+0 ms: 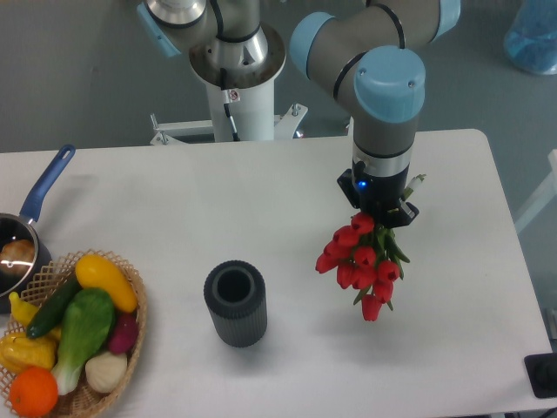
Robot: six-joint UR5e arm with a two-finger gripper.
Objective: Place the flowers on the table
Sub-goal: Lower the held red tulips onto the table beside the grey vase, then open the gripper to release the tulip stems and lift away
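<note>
The flowers (361,259), a bunch of red tulip buds with green stems and leaves, hang buds-down from my gripper (380,212) over the right part of the white table (287,200). The gripper is shut on the stems near their upper end; its fingers are mostly hidden by the wrist and the buds. I cannot tell whether the lowest bud touches the table top. The dark ribbed cylinder (235,303) stands upright and empty to the left of the flowers.
A wicker basket (130,348) with colourful vegetables and fruit sits at the front left corner. A blue-handled pan (26,226) lies at the left edge. The robot's white base (237,96) stands behind the table's far edge.
</note>
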